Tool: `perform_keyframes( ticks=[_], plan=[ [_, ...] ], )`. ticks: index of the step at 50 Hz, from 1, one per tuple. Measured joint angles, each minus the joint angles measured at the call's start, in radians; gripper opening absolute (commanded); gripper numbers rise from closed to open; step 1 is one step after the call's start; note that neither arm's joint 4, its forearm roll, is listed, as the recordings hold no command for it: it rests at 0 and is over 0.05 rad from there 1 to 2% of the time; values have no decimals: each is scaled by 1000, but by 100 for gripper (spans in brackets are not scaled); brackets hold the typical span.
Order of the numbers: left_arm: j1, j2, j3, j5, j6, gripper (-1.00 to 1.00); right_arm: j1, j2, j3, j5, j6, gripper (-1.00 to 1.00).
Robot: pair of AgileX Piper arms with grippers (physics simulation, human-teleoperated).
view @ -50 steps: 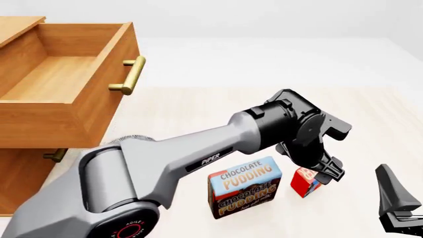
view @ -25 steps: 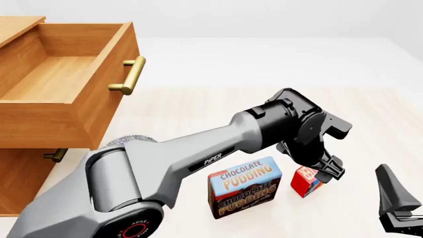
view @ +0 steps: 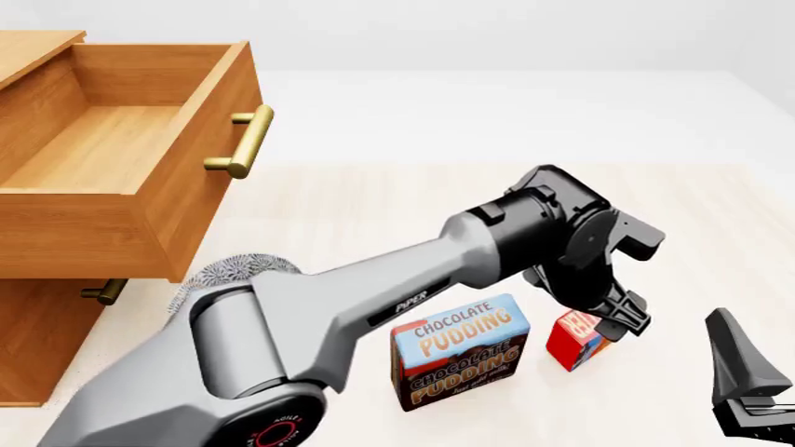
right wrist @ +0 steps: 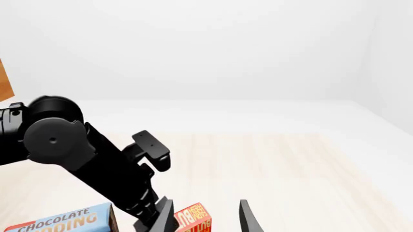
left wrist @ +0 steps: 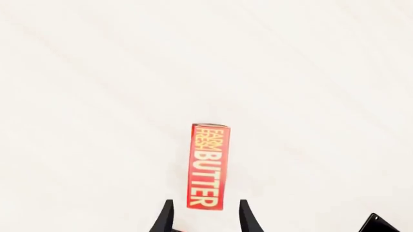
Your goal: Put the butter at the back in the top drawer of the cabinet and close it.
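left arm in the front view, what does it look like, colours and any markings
The left arm is a smooth black tube with rounded joints, white "PIPER" lettering on the forearm and a red ring logo on the dark base joint. Its wrist and left gripper are black and blocky, ending in thin, pointed black fingers.

Left arm reaches forward, its gripper pointing down, fingers parted; right gripper low, parted
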Motion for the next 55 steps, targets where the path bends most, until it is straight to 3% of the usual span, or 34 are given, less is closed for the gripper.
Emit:
perform_keyframes(
  ticks=[55],
  plan=[
    [-5, 202, -316, 151, -25, 100, 0, 0, 0, 0, 0, 100]
  ],
)
